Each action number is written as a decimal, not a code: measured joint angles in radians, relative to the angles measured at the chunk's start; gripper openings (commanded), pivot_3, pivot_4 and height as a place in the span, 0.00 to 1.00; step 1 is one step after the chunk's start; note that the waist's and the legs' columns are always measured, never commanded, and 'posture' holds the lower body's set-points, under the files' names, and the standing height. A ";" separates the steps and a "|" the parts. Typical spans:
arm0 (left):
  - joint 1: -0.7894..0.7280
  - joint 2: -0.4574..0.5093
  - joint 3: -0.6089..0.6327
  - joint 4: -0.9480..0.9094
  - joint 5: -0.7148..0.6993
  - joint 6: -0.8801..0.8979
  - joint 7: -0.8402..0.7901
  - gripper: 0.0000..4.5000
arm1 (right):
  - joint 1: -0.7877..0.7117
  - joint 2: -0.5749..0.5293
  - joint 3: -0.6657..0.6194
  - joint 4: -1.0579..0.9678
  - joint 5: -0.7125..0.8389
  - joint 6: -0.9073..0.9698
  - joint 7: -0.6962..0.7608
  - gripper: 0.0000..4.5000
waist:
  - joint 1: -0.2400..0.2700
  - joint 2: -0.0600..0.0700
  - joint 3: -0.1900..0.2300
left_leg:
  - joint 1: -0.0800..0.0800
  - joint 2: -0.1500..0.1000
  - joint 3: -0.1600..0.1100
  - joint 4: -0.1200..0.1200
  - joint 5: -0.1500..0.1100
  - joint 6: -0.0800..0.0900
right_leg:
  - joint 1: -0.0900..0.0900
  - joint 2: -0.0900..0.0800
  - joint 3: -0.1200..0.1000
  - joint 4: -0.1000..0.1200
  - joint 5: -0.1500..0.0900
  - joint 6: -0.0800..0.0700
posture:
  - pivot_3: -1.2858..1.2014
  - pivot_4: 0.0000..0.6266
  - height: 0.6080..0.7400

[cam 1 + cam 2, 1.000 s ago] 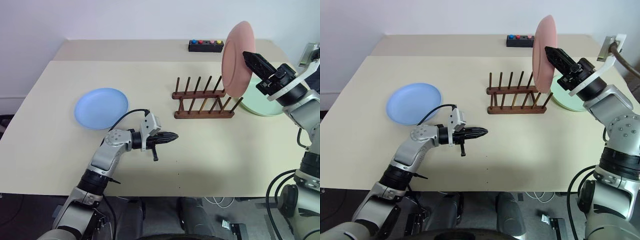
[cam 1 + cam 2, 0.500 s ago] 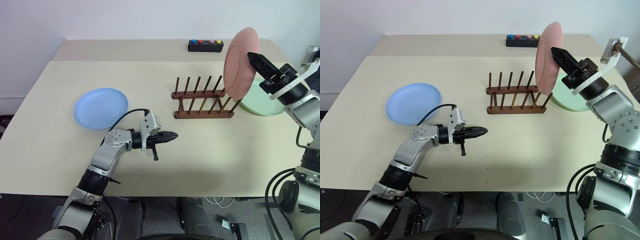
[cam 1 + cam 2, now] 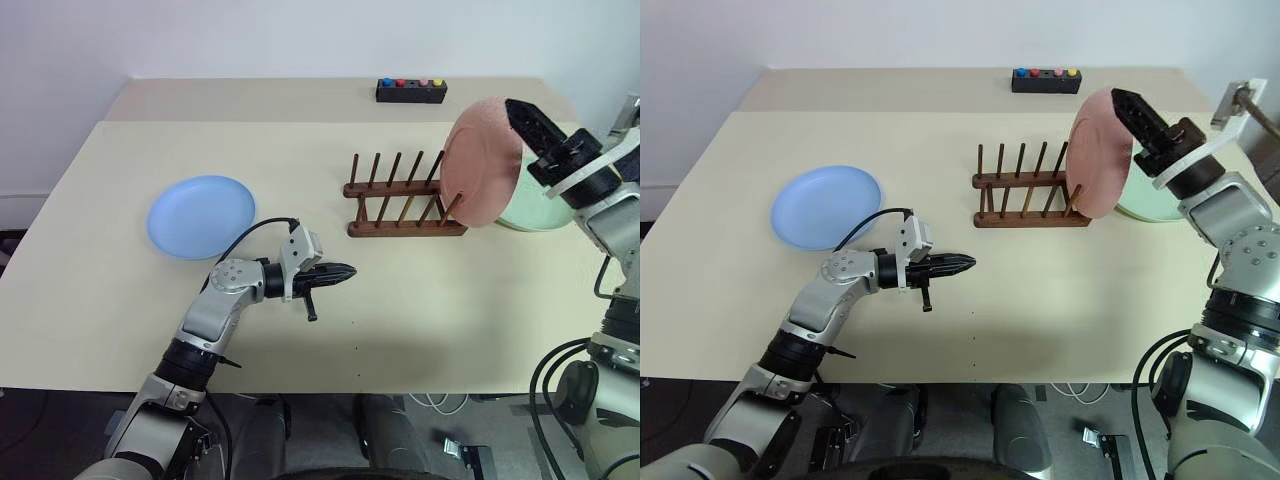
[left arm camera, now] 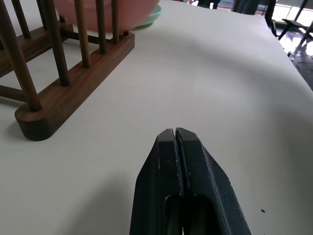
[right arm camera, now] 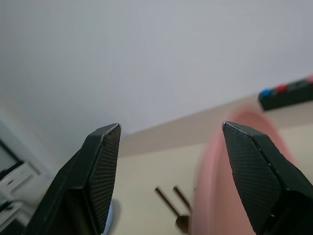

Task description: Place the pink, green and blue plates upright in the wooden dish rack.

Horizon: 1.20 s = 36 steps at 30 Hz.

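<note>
The pink plate (image 3: 483,162) stands on edge and tilted at the right end of the wooden dish rack (image 3: 400,200), its lower rim by the last pegs. My right gripper (image 3: 515,108) is open just behind the plate's upper rim, with its fingers (image 5: 105,171) spread wide and nothing between them. The green plate (image 3: 535,210) lies flat on the table behind the pink one and is mostly hidden. At the left of the table, the blue plate (image 3: 201,216) lies flat. My left gripper (image 3: 350,271) is shut and empty, hovering low over the table in front of the rack.
A small black box with coloured buttons (image 3: 411,92) sits at the far edge of the table. The rack's other peg slots (image 3: 1015,170) stand empty. Bare tabletop (image 3: 440,300) lies in front of the rack.
My right gripper opened and let go of the pink plate, which dropped lower and tipped at the rack's right end. The right hand drew slightly right. The left arm stayed still.
</note>
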 measured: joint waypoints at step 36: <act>0.015 0.056 -0.003 -0.070 -0.038 0.023 -0.049 0.00 | 0.112 -0.235 0.550 0.569 -1.175 -0.854 0.170 0.74 | -0.025 0.005 -0.001 | -0.002 0.000 0.001 0.001 0.000 0.000 | -0.002 0.000 0.001 0.000 0.000 0.000 | 0.52 0.24 0.92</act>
